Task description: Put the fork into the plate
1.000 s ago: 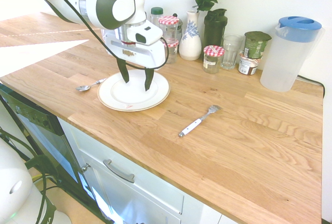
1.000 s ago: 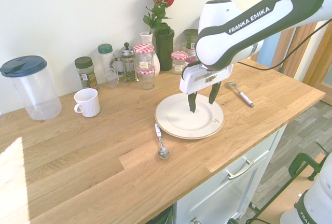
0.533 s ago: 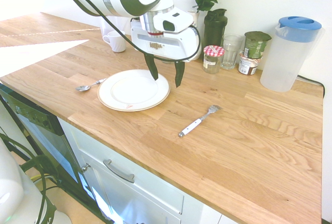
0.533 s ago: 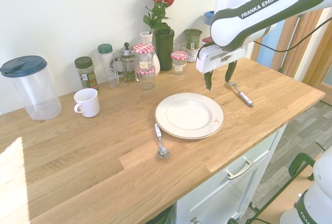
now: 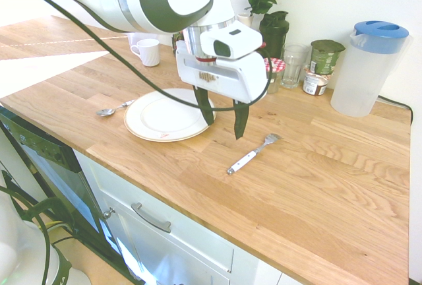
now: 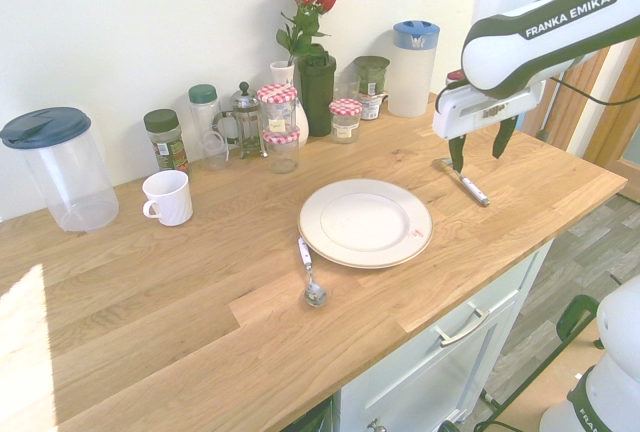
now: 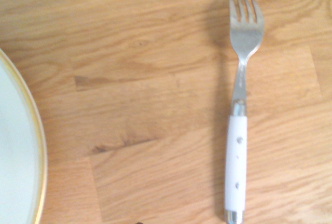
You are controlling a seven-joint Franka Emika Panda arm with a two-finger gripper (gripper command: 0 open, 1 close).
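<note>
On the wooden counter point(image 5: 316, 186) sits the plate point(image 5: 169, 115), nothing on it. Above the counter, between plate and fork point(image 5: 251, 155), hangs the gripper point(image 5: 223, 113), fingers spread and holding nothing. Apart from the plate, the fork lies flat on the wood.

fork point(image 5: 251, 154): white handle, silver tines, lying flat on the wooden counter, just beside and below the open gripper point(image 5: 223, 115)
plate point(image 5: 148, 125): round, cream, empty, near the gripper's other side
</note>
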